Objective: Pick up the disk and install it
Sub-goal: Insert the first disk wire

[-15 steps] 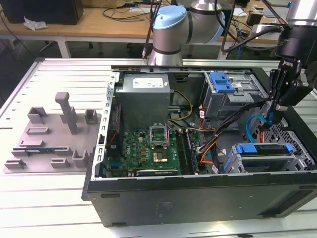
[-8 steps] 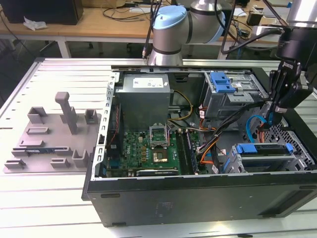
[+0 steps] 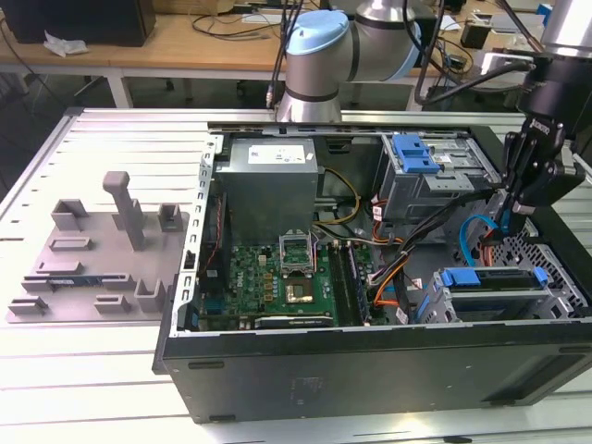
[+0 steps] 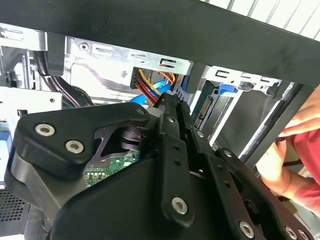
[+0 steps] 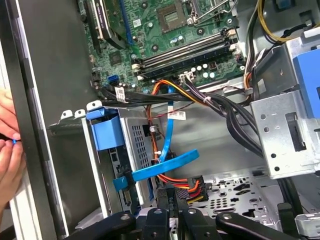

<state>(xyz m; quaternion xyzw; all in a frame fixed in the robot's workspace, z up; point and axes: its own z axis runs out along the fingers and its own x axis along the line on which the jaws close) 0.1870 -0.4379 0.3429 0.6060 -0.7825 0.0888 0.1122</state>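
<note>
The disk [image 3: 481, 277] sits in the lower drive cage [image 3: 555, 301] at the exterior view's right, near the front corner of the open computer case. Its blue carrier frame shows along the cage top. In the first wrist view the disk [image 5: 106, 131] shows its blue end tab, with grey metal beside it. My gripper [image 3: 508, 225] hangs just behind that cage, pointing down into the case. Its fingers [image 5: 167, 197] are closed on something, tips against a black plug with orange, red and yellow wires [image 5: 189, 183]. In the second wrist view the gripper [image 4: 169, 102] points at the same wires.
A blue flat cable [image 5: 165, 164] loops across right by the fingertips. A second grey cage with a blue latch [image 3: 413, 154] stands behind. Black cable bundles [image 5: 235, 120] cross the case floor. A person's hand [image 5: 7, 150] rests at the case's outer wall. A grey fixture tray [image 3: 102, 268] lies on the table.
</note>
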